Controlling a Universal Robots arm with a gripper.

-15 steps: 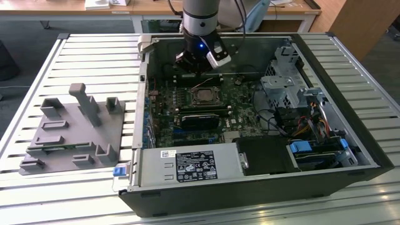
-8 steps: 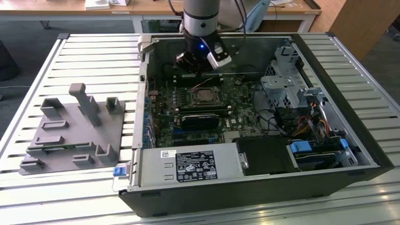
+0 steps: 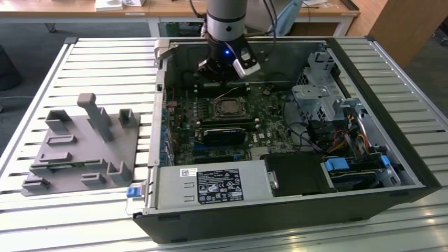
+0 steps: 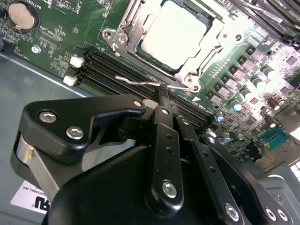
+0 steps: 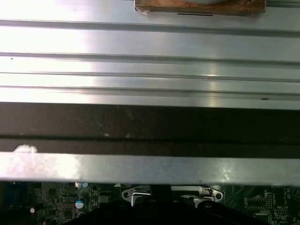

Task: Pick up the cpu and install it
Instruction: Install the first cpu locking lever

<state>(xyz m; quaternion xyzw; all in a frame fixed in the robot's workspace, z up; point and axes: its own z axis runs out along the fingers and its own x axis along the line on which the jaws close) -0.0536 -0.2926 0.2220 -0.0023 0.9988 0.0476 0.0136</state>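
we see a slatted metal table filling most of the exterior view, with an open computer case lying across its centre and right. to the left of the case sits a grey fixture tray with upright posts. inside the case the green motherboard covers the middle, and a power supply with a white label lies along the lower edge. the robot arm comes down from the top centre, its gripper low over the board. in the second wrist view the black fingers are pressed together, tips at the thin wire lever beside the socket frame. the cpu lies seated in that socket, upper centre of the second wrist view.
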